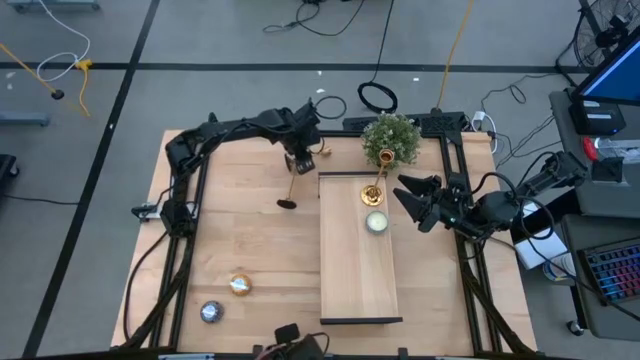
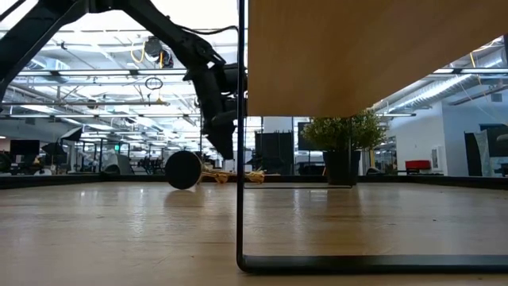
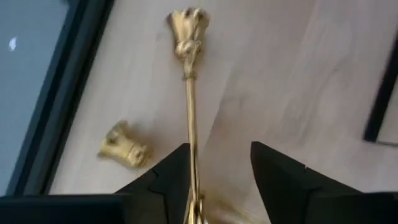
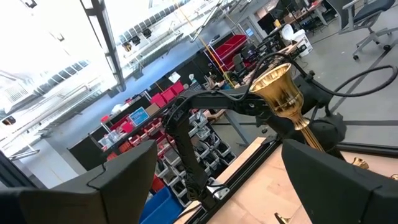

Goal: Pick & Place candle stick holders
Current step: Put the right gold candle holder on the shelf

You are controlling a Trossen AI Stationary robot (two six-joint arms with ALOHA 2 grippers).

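On the near left of the tabletop (image 1: 240, 230) lay two low round tealight discs, a silver one (image 1: 210, 313) close to the front edge and a pale-yellow one (image 1: 240, 285) just behind it. Further back, the left gripper (image 1: 297, 160) reached down over the far middle of the tabletop. Its wrist view showed a tall candle stick holder (image 3: 189, 93) lying on its side on the wood, the slim stem running between the two dark fingers (image 3: 163, 180), which stood parted around it; whether they pressed on the stem could not be told. From above, that holder's dark round base (image 1: 287, 204) pointed toward the near side, its cup toward the gripper. A second, short gold holder (image 3: 124, 146) lay tipped over on the wood just beside the tall one's stem, near the black frame rail.

Right of centre a long pale wooden board (image 1: 358, 270) ran from back to front. At its far end stood a third gold holder (image 1: 372, 192), upright, with another tealight disc (image 1: 376, 222) just in front of it. A green potted plant (image 1: 390, 138) stood behind the board. The right gripper (image 1: 415, 200) hovered beside the board's far right edge, its fingers (image 4: 118, 180) spread wide and empty, near the upright holder.
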